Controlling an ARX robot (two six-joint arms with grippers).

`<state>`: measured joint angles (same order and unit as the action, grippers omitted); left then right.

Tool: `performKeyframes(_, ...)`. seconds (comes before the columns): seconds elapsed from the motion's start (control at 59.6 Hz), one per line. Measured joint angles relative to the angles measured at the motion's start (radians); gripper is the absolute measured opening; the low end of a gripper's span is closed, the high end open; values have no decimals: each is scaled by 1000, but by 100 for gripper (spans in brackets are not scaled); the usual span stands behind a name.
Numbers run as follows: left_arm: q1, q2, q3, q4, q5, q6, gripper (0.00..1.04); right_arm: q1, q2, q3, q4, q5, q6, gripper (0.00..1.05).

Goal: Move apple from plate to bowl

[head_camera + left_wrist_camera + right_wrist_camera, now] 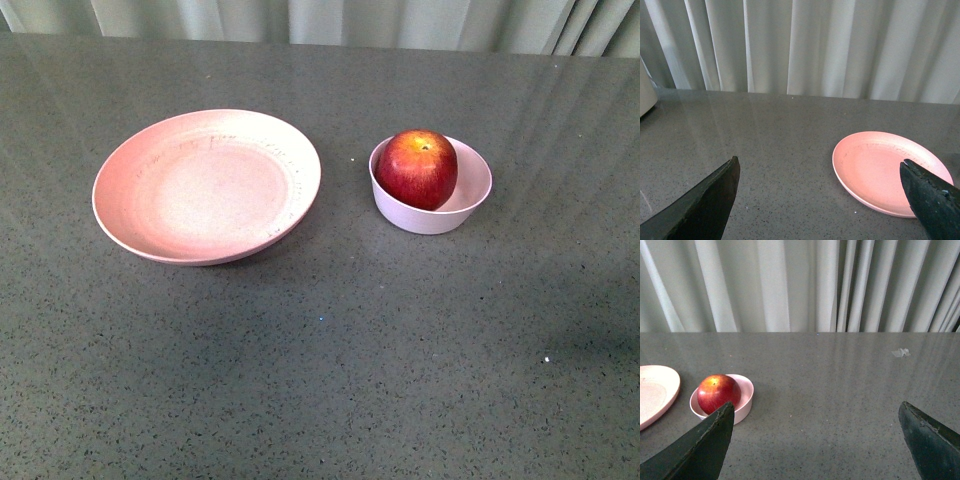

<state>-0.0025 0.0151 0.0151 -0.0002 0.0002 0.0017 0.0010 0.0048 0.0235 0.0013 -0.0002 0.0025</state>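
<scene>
The dark-red apple (417, 167) with a yellow patch by its stem sits inside the small pale-pink bowl (470, 195), right of centre on the table. Left of it lies the wide pink plate (205, 185), with nothing on it. Neither arm shows in the front view. My left gripper (819, 176) is open over bare tabletop, the plate (880, 167) lying beside one fingertip. My right gripper (816, 419) is open too, with the apple (716, 392) in the bowl (744, 397) just beyond one fingertip. Nothing is between either pair of fingers.
The table (330, 350) is dark grey speckled stone. Pale curtains (330, 20) hang behind its far edge. A small scrap of clear wrapping (901, 353) lies on the table far from the bowl. A whitish object (646, 95) stands at one edge of the left wrist view.
</scene>
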Motion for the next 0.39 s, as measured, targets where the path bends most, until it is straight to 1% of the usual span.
performKeyframes(0.386, 0, 0, 0, 0, 0, 0, 96, 0, 0, 0, 0, 0, 0, 96)
